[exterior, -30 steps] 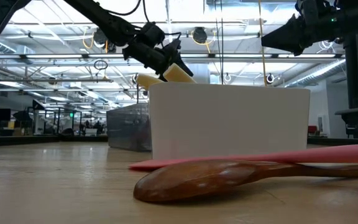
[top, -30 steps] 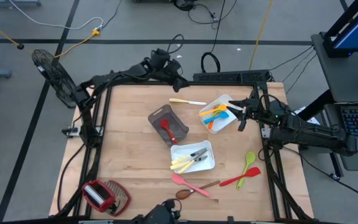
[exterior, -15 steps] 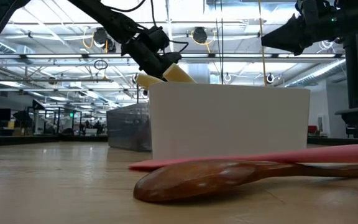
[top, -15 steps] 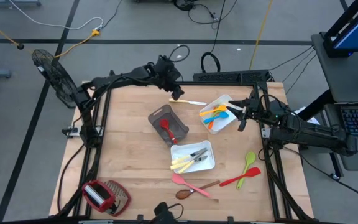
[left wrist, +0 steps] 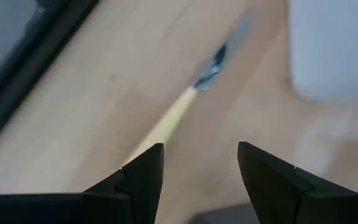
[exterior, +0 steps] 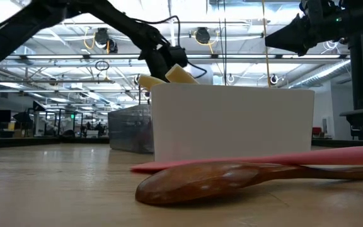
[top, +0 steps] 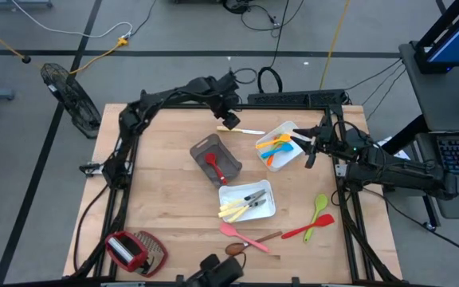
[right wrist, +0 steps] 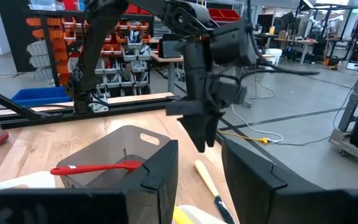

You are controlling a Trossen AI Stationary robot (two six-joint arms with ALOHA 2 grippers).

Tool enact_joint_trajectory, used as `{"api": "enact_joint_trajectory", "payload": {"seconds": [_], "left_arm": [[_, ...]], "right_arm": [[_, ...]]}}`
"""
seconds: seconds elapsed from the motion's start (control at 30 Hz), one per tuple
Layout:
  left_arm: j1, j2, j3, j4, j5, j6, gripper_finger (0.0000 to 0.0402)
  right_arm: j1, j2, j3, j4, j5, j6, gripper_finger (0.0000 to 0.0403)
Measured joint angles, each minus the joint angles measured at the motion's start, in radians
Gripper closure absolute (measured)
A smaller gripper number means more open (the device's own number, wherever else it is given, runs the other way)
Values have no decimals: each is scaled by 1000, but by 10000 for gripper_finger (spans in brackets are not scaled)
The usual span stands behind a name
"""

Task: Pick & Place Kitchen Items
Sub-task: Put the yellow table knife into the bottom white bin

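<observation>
A pale-handled metal knife (top: pixel 241 130) lies flat on the wooden table near its far edge. My left gripper (top: pixel 231 123) hangs just above the knife's handle end, pointing steeply down. It is open, and in its wrist view the fingers (left wrist: pixel 201 149) stand apart with the knife (left wrist: pixel 185 106) ahead of them. It touches nothing. My right gripper (top: pixel 309 153) waits open and level at the table's right side, beside a white tray (top: pixel 292 127) of blue, orange and yellow utensils. Its wrist view (right wrist: pixel 201 180) looks at the left gripper (right wrist: pixel 201 134) and the knife (right wrist: pixel 207 177).
A grey bin (top: pixel 202 148) holds a red spatula (top: pixel 211 163). A second white tray (top: pixel 268 209) holds yellow and metal utensils. Green spoon (top: pixel 320 207), red spatula (top: pixel 309 229), pink spoon (top: pixel 241 235) and wooden spoon (top: pixel 249 243) lie near the front. A red mesh gadget (top: pixel 134 251) sits front left.
My left gripper has come from the table's far edge down toward the knife and has tipped from a slant to pointing steeply down. It has stayed open. The knife has not moved.
</observation>
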Motion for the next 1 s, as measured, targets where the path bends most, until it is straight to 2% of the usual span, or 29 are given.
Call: {"api": "enact_joint_trajectory", "payload": {"seconds": [0.1, 0.23, 0.4, 0.57, 1.0], "left_arm": [[3, 42, 49, -46, -52, 58, 190], [-1, 57, 46, -38, -117, 115, 190], [-19, 55, 45, -33, -246, 158, 190], [-38, 55, 45, -32, -307, 205, 190], [-84, 55, 44, -8, -279, 307, 190]], "right_arm": [[0, 0, 0, 0, 0, 0, 287], [0, 0, 0, 0, 0, 0, 287], [0, 0, 0, 0, 0, 0, 287], [0, 0, 0, 0, 0, 0, 287], [0, 0, 0, 0, 0, 1, 287]]}}
